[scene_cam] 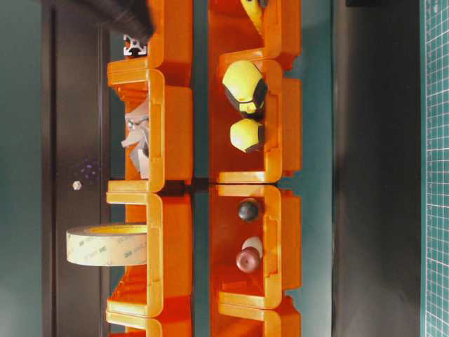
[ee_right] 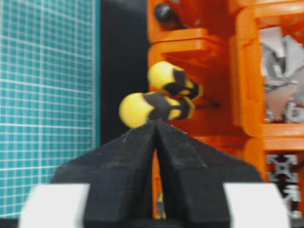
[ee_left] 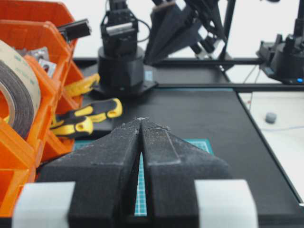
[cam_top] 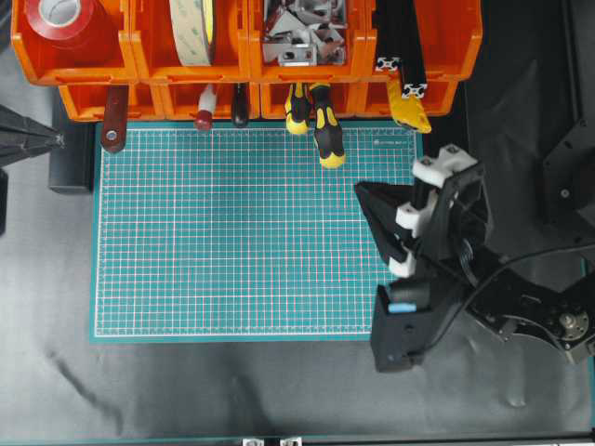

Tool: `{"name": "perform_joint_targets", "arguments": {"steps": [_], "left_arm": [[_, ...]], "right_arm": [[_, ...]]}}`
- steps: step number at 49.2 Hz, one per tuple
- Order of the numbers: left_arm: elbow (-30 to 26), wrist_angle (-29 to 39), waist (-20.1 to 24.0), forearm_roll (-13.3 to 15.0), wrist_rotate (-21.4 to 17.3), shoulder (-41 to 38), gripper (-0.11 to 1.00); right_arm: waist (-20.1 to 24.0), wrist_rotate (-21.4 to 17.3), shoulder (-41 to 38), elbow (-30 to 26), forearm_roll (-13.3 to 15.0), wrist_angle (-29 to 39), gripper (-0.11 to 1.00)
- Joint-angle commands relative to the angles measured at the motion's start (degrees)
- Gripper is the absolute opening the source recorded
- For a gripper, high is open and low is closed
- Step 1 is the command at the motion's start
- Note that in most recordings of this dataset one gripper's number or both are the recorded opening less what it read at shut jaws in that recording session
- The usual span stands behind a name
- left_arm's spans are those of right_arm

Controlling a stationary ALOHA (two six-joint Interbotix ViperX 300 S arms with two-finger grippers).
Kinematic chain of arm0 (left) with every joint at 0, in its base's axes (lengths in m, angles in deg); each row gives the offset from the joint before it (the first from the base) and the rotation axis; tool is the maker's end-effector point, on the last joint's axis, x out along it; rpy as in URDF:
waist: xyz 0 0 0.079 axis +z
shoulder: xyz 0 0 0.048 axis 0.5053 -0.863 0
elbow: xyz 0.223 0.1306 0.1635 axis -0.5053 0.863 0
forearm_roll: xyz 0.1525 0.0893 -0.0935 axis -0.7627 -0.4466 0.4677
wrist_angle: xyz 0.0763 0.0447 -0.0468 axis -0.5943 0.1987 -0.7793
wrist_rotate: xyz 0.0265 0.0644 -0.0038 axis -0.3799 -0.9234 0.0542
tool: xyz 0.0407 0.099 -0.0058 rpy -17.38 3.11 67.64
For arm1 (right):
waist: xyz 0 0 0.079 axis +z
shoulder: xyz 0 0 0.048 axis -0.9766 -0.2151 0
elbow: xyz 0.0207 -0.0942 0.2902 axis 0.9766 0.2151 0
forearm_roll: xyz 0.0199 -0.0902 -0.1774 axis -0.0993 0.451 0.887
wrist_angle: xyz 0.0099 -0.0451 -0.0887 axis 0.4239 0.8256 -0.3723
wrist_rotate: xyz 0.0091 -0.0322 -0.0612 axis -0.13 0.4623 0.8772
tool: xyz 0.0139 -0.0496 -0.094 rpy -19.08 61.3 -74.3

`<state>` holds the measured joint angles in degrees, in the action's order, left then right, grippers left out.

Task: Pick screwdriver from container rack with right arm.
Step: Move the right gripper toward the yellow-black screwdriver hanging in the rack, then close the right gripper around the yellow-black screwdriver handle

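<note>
Tabletop [cam_top: 232, 390] near the camera is dark and bare, and one green mat [cam_top: 251, 232] lies on it with its whole middle open, nothing resting on the grid. Two arms are in view. The right arm [cam_top: 521, 307] comes in from the right edge, and the right end effector [cam_top: 367, 190] sits over the mat's right margin, its tips pointing toward the rack. In its own wrist view the two fingers [ee_right: 133, 156] meet at the tips with only a thin slit lower down, and nothing is between them. The left end effector [ee_left: 141, 121] is likewise pressed together at the tips and holds nothing; it hovers high above the tabletop, left of the mat.

Farther on, the container rack [cam_top: 139, 65] runs along the mat's far edge and overhangs it on both sides. Two yellow-and-black handles jut from one lower bin: the screwdriver [cam_top: 325, 130], the longer one, reaches out over the mat's far edge, and a shorter tool [cam_top: 297, 110] lies just beside it on the left. Open mat separates the right end effector from the screwdriver. Three more handles poke from the lower bins to the left: two reddish, one black. The upper row holds red tape [cam_top: 60, 19], a tan tape roll [cam_top: 191, 28], metal brackets [cam_top: 302, 32] and black extrusions [cam_top: 404, 46].
</note>
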<state>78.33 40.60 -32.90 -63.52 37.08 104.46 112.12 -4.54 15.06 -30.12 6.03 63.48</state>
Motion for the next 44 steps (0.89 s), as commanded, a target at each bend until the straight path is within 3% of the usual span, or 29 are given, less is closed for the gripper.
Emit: {"name": "perform_joint_targets", "arguments": {"steps": [1,11,16,29,44], "left_arm": [[-1.6,-0.3,-0.3,-0.2,0.4,-0.6,0.0],[-1.5,-0.4,-1.5,-0.2,0.4,-0.6,0.0],[-1.5,-0.2,-2.1,-0.2,0.4,-0.8,0.0],[-1.5,-0.3,-2.2,-0.2,0.4,-1.4,0.0],[-1.4,-0.3,-2.2,-0.2,2.1,-1.4,0.0]], "right_arm": [[0.1,-0.3,1.5,0.3,0.5,-1.8,0.1],[-0.4,-0.3,0.1,1.9,1.3,-1.8,0.67],[-0.1,-0.4,-1.6,3.0,3.7,-0.7,0.85],[-1.2,-0.9,-6.9,3.0,12.0,2.9,0.85],[-5.3,-2.8,-11.0,3.5,13.4,2.7,0.85]]}}
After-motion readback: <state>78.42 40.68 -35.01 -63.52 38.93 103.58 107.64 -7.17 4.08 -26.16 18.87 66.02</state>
